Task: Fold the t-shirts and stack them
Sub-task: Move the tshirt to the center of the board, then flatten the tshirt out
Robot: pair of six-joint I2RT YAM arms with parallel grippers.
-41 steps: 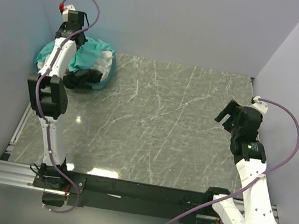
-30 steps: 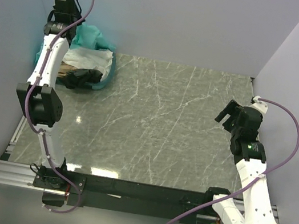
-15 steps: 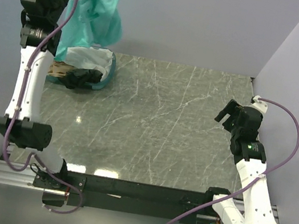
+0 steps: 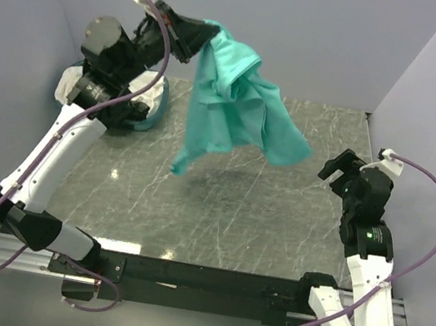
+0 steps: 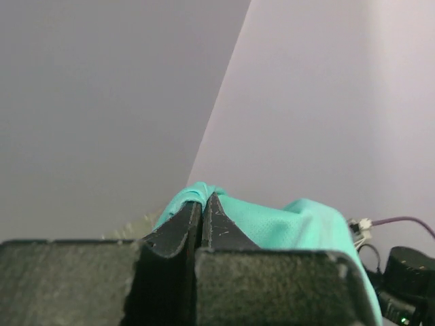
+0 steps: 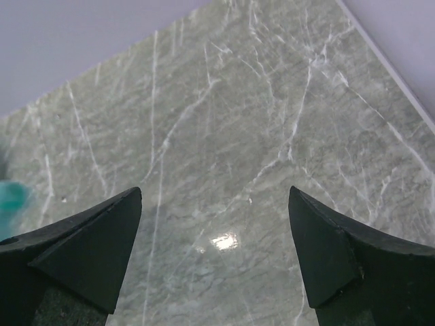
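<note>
Right now the left arm's fingers (image 5: pixel 201 221) are pressed fully together on a bunched fold of the plain teal-green cloth t-shirt (image 4: pixel 240 112), holding it high above the grey marbled tabletop (image 4: pixel 273 232). The shirt flares out in the air. One corner trails low to the left and another is flung out to the right, and no part appears to touch the surface. The right arm's fingers (image 4: pixel 337 167) stand wide apart and hold nothing. They hover over the right side of the tabletop, near that flung corner but apart from it. By the left arm sits the oval teal-rimmed basket (image 4: pixel 153 109), with a patch of white cloth (image 4: pixel 70 82) inside it (likely another shirt, though the arm hides most of it).

The weak spot, I judge, is the pinch itself. It takes only a small gather, and I cannot tell which part of the shirt that is. A swinging load could slide out of so small a bite. Even if it holds, the cloth may land twisted or heaped, which would bury the sleeves and hem the fold depends on. The flaring right corner could also drape over the waiting right arm and snag there.
</note>
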